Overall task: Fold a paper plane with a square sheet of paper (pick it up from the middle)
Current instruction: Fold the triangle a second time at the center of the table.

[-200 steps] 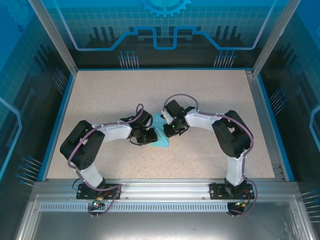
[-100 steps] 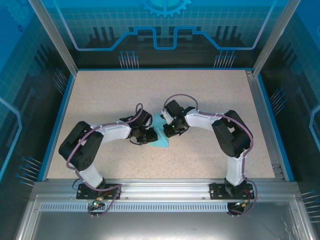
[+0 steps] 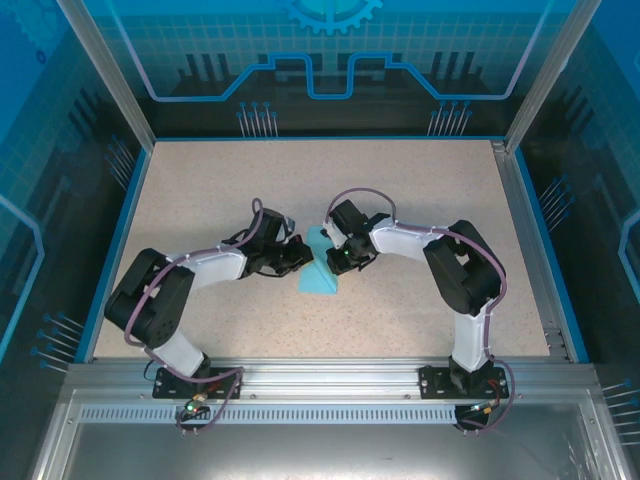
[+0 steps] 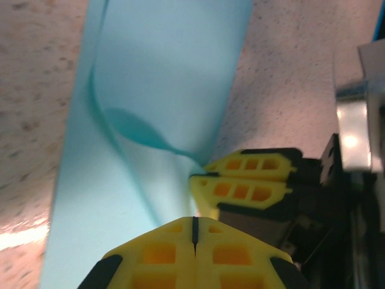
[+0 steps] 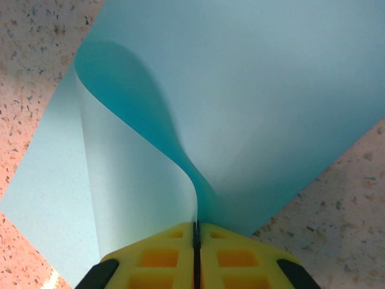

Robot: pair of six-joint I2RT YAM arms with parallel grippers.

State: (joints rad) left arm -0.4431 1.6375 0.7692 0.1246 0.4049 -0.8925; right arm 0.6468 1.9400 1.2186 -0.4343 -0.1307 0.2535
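The square sheet of paper (image 3: 321,276) is light blue and lies partly folded on the speckled table between the two arms. In the right wrist view the paper (image 5: 252,90) curls up in a loop, and my right gripper (image 5: 195,226) is shut on its raised fold. My left gripper (image 4: 194,221) is shut with nothing between its tips and sits just at the paper's (image 4: 162,78) near edge. The right gripper's yellow fingers (image 4: 243,180) show beside it. From above, the left gripper (image 3: 303,257) sits just left of the sheet and the right gripper (image 3: 338,262) at its upper right.
The speckled table (image 3: 220,190) has a blue rim on the left (image 3: 112,235) and right (image 3: 545,250). Aluminium frame posts (image 3: 105,70) rise at the back corners. A metal rail (image 3: 320,385) with both arm bases runs along the near edge.
The left arm has risen and moved a little toward the back, and its gripper has closed fully. More of the paper lies uncovered. The right arm has not moved.
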